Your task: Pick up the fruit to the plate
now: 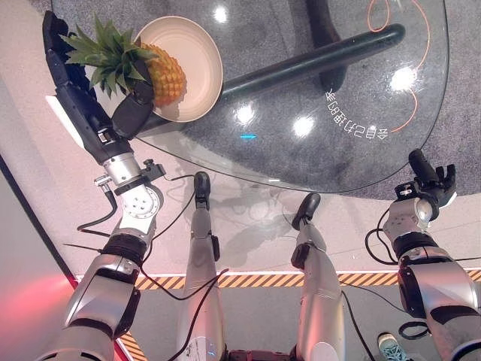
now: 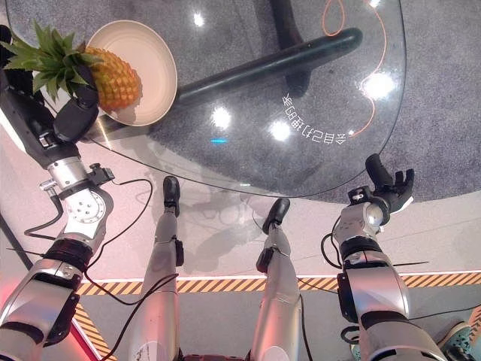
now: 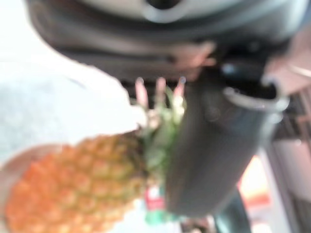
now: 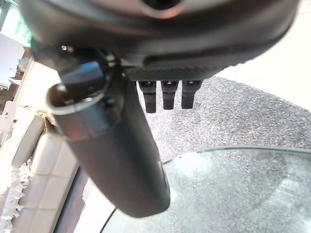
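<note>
Nearest me, my right robot hand point(image 1: 430, 183) hung just off the near edge of the glass table point(image 1: 316, 162), fingers spread open, holding nothing and taking no part. Further out on my left side, my left robot hand point(image 1: 113, 113) reached over the table edge with its thumb point(image 1: 135, 109) pressed against the pineapple point(image 1: 161, 74) where the fruit meets its leafy crown; its fingers ran behind the leaves, so I judged it was grasping the pineapple. The fruit lay on its side with its body over the cream plate point(image 1: 203, 53), seemingly resting on it, the crown sticking out past the rim. I judged the carrying done; what remained was to let go and draw the hand away.
</note>
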